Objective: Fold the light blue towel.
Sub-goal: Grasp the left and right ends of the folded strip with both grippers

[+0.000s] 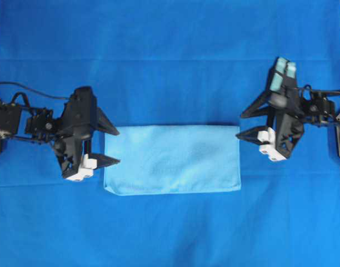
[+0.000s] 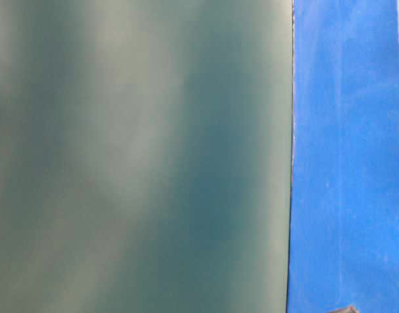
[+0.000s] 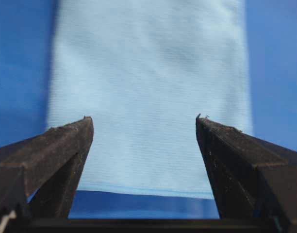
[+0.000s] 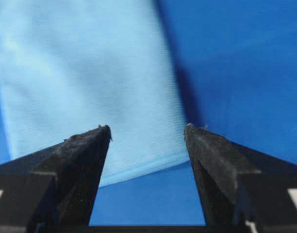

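Both hands stand wide open and hold nothing: the left hand (image 1: 106, 146) just over the towel's left edge, the right hand (image 1: 243, 125) at its right edge. Between them the light blue towel (image 1: 173, 159) lies flat on the dark blue cloth (image 1: 170, 61) covering the worktop, looking already doubled into a rectangle. One towel, two hands. It seems thin, light and limp, likely to sag, so pinching its corners or hemmed short edges should serve best.

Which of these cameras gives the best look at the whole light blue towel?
The overhead view: the thin sky-blue microfibre towel lies there as a full folded rectangle. The left and right wrist views each show only one end with its hem. The table-level view shows only a sliver of it.
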Controlling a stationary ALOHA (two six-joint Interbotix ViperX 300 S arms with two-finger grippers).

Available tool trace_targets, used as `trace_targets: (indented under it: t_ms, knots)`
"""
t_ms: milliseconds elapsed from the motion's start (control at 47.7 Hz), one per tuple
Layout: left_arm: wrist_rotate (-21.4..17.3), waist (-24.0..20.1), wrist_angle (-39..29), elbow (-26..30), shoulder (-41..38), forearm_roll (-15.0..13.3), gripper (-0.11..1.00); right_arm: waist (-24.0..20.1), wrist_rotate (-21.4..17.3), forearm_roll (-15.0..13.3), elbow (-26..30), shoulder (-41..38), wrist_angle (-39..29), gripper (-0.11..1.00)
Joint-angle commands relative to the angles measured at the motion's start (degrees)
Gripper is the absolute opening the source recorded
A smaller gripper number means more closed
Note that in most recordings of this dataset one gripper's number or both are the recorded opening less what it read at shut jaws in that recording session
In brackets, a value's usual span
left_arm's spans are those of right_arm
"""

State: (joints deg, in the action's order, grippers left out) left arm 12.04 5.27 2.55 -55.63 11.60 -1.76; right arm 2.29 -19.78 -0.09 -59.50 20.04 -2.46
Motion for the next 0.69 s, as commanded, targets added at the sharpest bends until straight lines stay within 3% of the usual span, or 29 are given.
trace_targets:
  t_ms: [0, 294, 671]
  knots:
    - [-0.44, -1.41, -0.44, 1.23, -0.7, 0.26, 0.91, 0.44, 0.18, -1.49, 2.72, -2.2, 0.09, 0.65]
    - [-3.08, -4.22, -1.14, 1.76, -7.12, 0.26, 0.91, 1.23, 0.18, -2.81, 6.59, -12.57, -0.26, 0.65]
    - [-3.08, -8.79, 2.2, -0.18, -10.63, 0.26, 0.9, 2.2, -0.53, -2.55, 4.92, -15.47, 0.18, 0.64]
